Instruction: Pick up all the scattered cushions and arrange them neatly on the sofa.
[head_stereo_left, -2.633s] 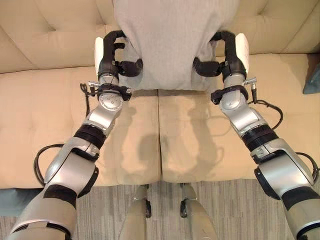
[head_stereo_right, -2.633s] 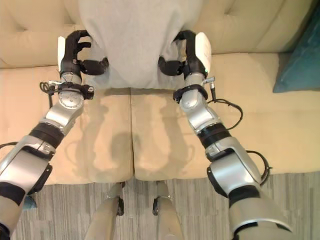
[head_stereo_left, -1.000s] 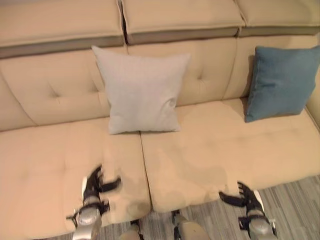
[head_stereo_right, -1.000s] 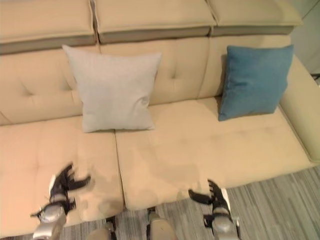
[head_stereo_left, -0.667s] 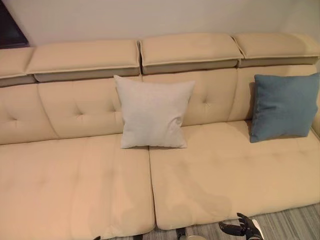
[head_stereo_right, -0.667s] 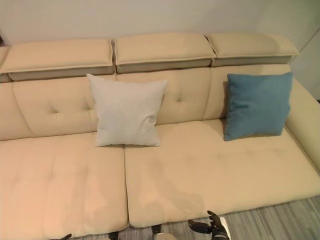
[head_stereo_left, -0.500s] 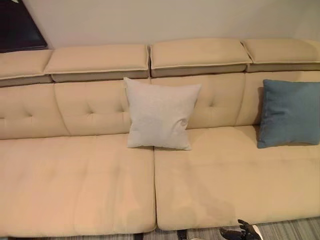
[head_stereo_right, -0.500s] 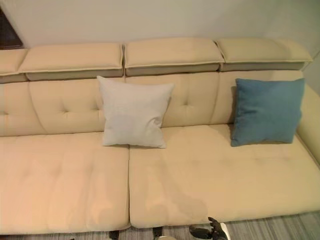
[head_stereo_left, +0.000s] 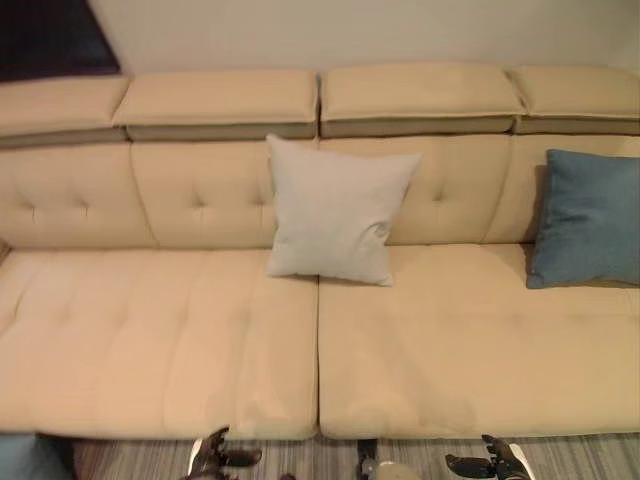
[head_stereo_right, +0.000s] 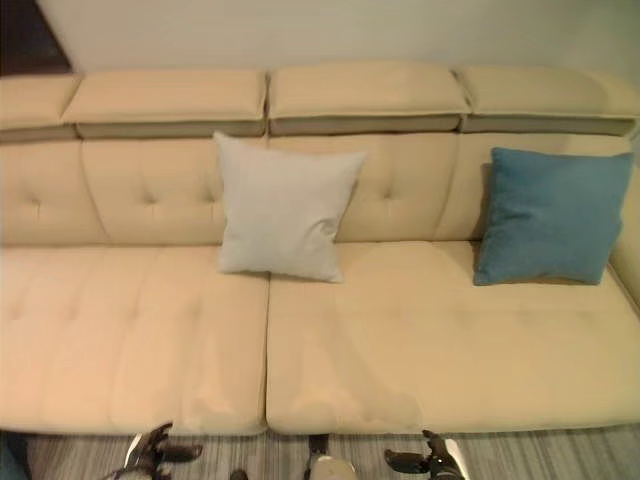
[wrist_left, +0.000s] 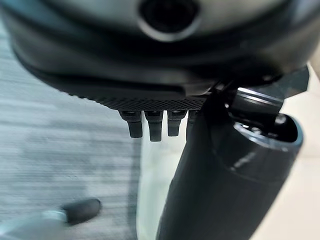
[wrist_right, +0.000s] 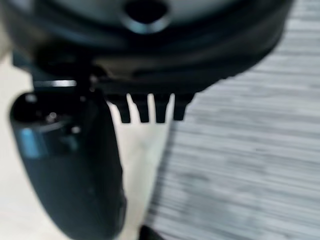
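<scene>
Two cushions up on the sofa, both hands down low with nothing in them

The grey cushion (head_stereo_left: 338, 212) leans upright against the backrest of the beige sofa (head_stereo_left: 150, 340), right above the seam between the two seat pads, and the blue cushion (head_stereo_right: 552, 216) leans against the backrest at the sofa's right end, well apart from the grey one. The left hand (head_stereo_left: 210, 461) and right hand (head_stereo_left: 497, 464) sit over the striped floor (head_stereo_right: 560, 455) just in front of the seat edge, far from both cushions. In the wrist views the fingers (wrist_left: 152, 125) of each hand stick straight out with the thumb off to the side, so both are spread open and holding nothing.
</scene>
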